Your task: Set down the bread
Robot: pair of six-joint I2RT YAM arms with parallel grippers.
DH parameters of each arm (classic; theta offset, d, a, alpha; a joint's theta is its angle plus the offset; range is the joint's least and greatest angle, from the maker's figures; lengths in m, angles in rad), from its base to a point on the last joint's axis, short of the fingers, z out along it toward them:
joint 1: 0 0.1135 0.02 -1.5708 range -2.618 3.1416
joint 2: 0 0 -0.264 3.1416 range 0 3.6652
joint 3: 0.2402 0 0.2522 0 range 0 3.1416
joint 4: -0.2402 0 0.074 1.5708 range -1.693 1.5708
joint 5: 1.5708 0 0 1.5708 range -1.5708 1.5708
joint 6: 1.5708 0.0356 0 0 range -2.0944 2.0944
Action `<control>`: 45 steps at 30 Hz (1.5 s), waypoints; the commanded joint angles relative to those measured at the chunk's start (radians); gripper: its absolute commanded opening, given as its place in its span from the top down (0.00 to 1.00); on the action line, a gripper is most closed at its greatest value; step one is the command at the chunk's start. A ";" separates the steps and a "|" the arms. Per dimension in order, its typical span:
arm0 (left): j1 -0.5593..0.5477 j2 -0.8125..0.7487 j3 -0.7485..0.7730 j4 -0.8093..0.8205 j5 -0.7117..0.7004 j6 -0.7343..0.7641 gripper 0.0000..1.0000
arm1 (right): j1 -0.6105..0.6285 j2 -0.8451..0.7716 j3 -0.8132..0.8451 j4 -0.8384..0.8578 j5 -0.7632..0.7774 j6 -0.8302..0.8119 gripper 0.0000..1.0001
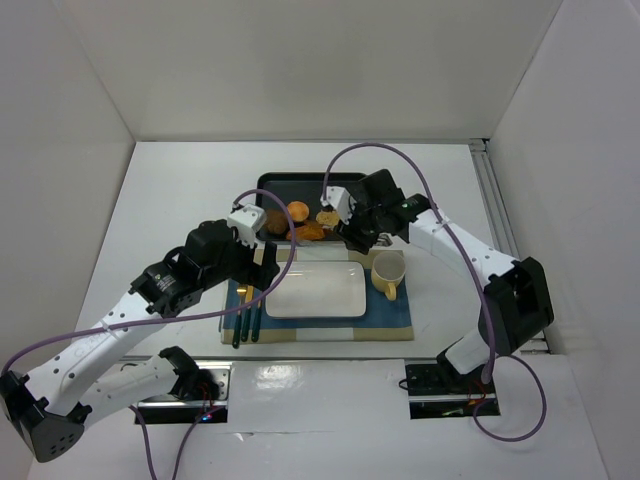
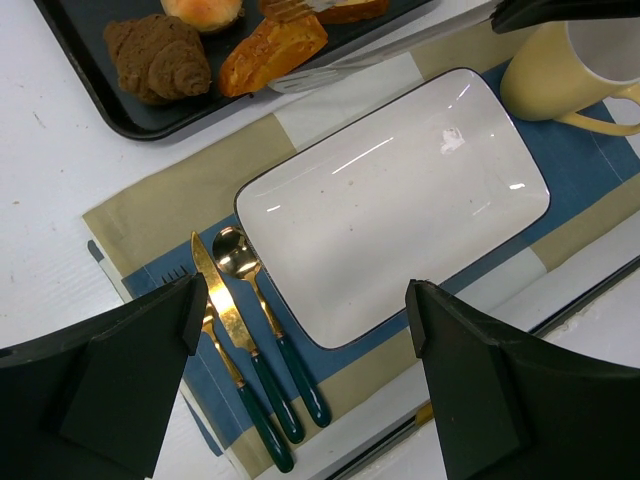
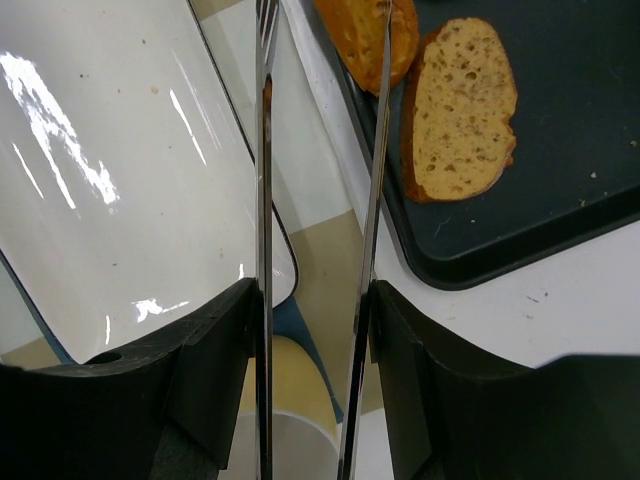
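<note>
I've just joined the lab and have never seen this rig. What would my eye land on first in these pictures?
A glossy white rectangular plate sits on a blue-and-beige placemat in front of the arms, with the left claw hanging open above it. Behind it a dark tray holds a bread slice. The right claw grips metal tongs whose tips reach the tray's near edge beside that slice.
</note>
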 commanded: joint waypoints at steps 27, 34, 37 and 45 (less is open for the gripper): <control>0.000 -0.018 -0.001 0.019 -0.001 -0.010 0.00 | 0.048 0.032 -0.013 0.080 0.076 -0.022 0.43; 0.000 -0.018 -0.001 0.019 -0.001 -0.010 0.00 | 0.048 0.032 -0.013 0.100 0.096 -0.031 0.43; 0.000 -0.018 -0.001 0.019 -0.001 -0.010 0.00 | 0.048 0.032 -0.013 0.111 0.116 -0.031 0.43; 0.000 -0.018 -0.001 0.019 -0.001 -0.010 0.00 | 0.057 0.032 -0.004 0.120 0.136 -0.040 0.42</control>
